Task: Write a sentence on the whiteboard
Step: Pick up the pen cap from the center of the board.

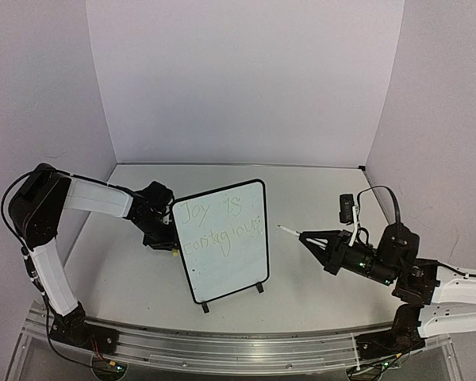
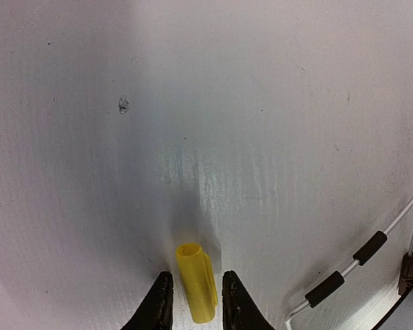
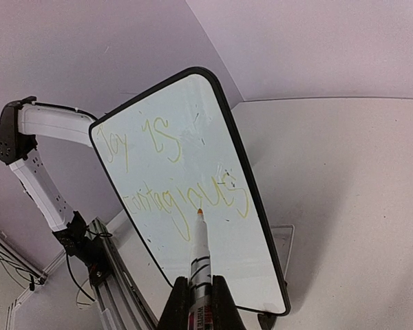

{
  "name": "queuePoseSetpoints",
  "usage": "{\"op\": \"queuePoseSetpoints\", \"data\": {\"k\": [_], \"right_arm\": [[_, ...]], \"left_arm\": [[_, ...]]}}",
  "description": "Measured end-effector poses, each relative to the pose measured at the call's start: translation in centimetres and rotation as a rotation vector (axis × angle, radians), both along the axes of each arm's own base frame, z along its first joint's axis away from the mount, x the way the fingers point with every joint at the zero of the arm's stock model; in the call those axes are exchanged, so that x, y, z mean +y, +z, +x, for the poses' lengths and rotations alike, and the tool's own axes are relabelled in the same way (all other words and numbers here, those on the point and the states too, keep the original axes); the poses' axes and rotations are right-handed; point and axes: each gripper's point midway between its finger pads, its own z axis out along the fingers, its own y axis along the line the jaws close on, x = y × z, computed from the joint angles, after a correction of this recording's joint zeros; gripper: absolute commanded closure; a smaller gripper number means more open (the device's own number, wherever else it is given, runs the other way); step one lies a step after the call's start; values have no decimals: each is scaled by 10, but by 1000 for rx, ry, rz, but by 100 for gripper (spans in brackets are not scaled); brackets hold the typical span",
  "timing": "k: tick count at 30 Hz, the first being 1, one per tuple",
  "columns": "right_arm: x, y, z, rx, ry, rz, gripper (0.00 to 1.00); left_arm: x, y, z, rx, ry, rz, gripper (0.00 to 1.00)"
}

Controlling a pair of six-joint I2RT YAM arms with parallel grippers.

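Observation:
The whiteboard stands upright mid-table, facing my right arm. The sentence reads "Joy is contagious" in two faint yellow-green lines; it also shows in the right wrist view. My right gripper is shut on the marker pen. The pen's tip points at the board and stands a little off it. My left gripper is low behind the board's left edge. In the left wrist view its fingers stand open on either side of a yellow cap on the table, with narrow gaps.
The board's white wire stand with black sleeves is at the lower right of the left wrist view. White walls enclose the table on three sides. A metal rail runs along the near edge.

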Motion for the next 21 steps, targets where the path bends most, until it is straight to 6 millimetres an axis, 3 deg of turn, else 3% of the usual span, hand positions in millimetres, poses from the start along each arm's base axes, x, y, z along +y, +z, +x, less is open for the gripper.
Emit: {"op": "queuePoseSetpoints", "data": {"k": [21], "right_arm": [[-1,-5,0,6,-5,-9,100]], "left_arm": [[1,-2,-8,10,-15,68,93]]}}
